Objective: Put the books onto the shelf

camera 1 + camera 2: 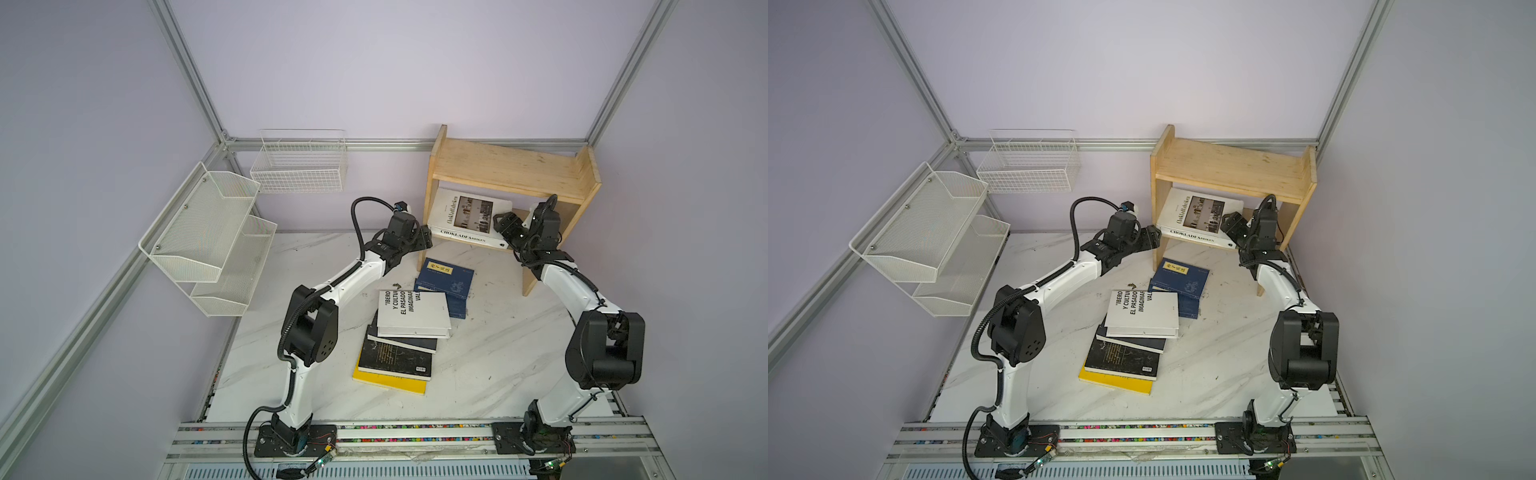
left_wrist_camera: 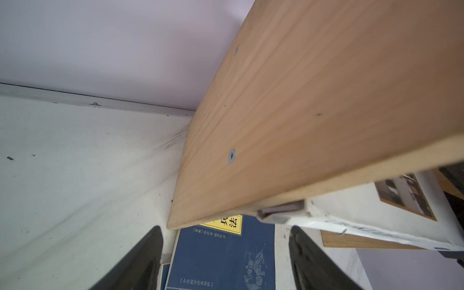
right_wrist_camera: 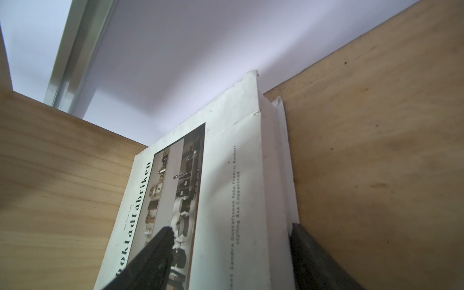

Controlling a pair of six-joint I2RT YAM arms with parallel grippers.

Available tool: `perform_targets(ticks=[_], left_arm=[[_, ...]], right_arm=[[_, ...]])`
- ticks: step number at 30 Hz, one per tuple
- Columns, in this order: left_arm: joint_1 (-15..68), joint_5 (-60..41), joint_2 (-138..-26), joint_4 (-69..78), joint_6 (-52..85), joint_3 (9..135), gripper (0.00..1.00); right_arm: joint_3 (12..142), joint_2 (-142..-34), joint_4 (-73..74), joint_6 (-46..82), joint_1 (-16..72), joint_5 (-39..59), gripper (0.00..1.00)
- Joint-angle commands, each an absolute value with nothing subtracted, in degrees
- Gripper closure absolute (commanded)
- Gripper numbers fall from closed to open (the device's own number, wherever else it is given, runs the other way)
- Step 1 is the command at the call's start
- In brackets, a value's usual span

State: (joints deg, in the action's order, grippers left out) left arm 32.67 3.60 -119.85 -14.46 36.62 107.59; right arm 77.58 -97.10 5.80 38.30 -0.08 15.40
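The light wooden shelf [image 1: 511,170] [image 1: 1233,166] stands at the back right. A thick white book [image 1: 446,212] [image 1: 1177,208] [image 3: 226,188] lies tilted on its lower tier. My right gripper [image 1: 500,226] [image 3: 231,227] is open around that book's right end, one finger over the cover and one beneath it. My left gripper [image 1: 427,235] [image 2: 226,228] is open and empty beside the shelf's left panel. On the table, a white lettered book [image 1: 415,316] tops a black book [image 1: 395,357] and a yellow book [image 1: 386,382]. A navy book [image 1: 446,278] [image 2: 221,256] lies beside them.
A white mesh tiered rack [image 1: 208,237] and a white wire basket [image 1: 299,162] hang on the left and back walls. The marble table [image 1: 498,365] has bare surface at the right front. The shelf's side panel [image 2: 301,113] fills the upper right of the left wrist view.
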Motion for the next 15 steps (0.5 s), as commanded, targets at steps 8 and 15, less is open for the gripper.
perform_targets(ticks=[8, 15], left_arm=[[32.2, 3.9, -119.1, -13.9, 39.4, 111.1, 0.22], [32.2, 4.5, -112.4, -13.1, 41.0, 101.7, 0.15]], right_arm=[[79.1, -99.1, 4.9, 38.9, 2.3, 18.7, 0.24], [78.4, -94.6, 1.8, 36.2, 2.3, 12.0, 0.11]])
